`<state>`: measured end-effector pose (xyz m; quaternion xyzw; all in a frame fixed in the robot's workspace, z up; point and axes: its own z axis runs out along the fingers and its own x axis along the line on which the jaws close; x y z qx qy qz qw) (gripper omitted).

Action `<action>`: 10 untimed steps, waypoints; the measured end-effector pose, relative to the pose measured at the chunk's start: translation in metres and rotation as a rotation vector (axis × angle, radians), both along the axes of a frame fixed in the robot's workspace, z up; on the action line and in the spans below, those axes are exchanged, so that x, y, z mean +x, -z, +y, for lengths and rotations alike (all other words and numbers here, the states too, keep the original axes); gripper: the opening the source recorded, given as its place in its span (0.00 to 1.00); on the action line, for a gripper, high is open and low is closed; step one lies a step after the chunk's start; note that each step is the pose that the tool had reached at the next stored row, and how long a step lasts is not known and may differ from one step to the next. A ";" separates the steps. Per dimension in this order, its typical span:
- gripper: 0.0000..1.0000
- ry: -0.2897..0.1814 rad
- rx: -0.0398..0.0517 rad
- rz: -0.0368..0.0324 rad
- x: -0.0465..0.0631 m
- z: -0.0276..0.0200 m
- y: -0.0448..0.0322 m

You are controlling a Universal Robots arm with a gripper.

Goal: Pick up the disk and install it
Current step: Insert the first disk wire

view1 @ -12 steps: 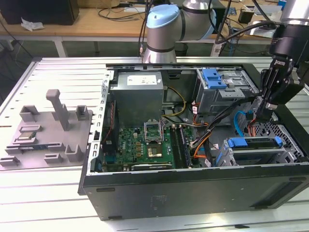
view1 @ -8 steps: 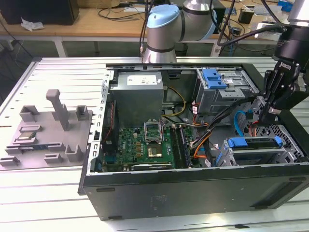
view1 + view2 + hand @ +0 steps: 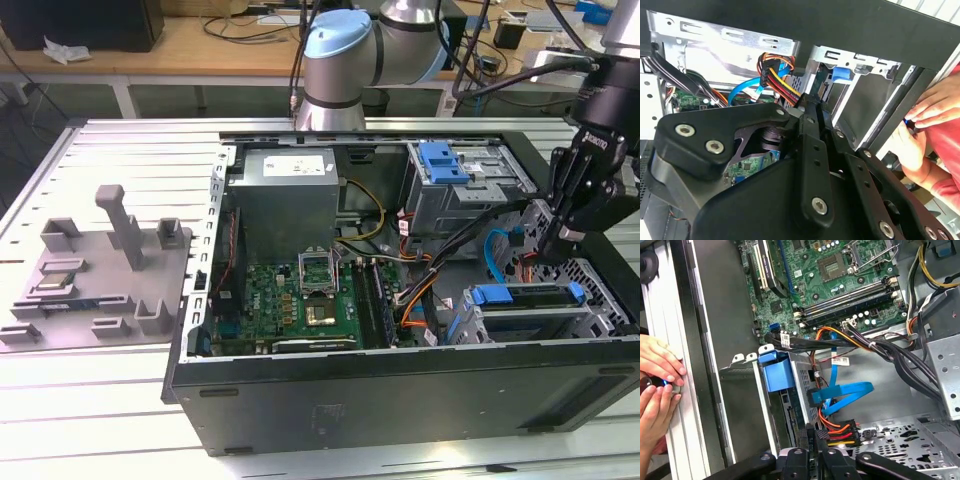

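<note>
My black claw (image 3: 811,435) was pinched basically shut on something thin, tips just beside the orange-and-yellow power plug (image 3: 840,431). Right past that, the silver-grey disk in its blue plastic carrier (image 3: 776,371) sat slotted in the metal drive cage, so it looked installed to me. The black computer case (image 3: 400,400) lay on its side, open-topped for reach. Further out, the grey moulded fixture tray (image 3: 100,270) sat on the worktop (image 3: 100,420).
</note>
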<state>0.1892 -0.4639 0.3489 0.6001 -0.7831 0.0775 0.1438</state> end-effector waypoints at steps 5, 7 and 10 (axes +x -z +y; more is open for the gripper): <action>0.16 -0.004 0.0146 -0.0039 -0.001 -0.0057 -0.0006; 0.16 -0.006 0.0251 -0.0070 -0.002 -0.0089 -0.0007; 0.16 -0.009 0.0345 -0.0112 -0.003 -0.0119 -0.0008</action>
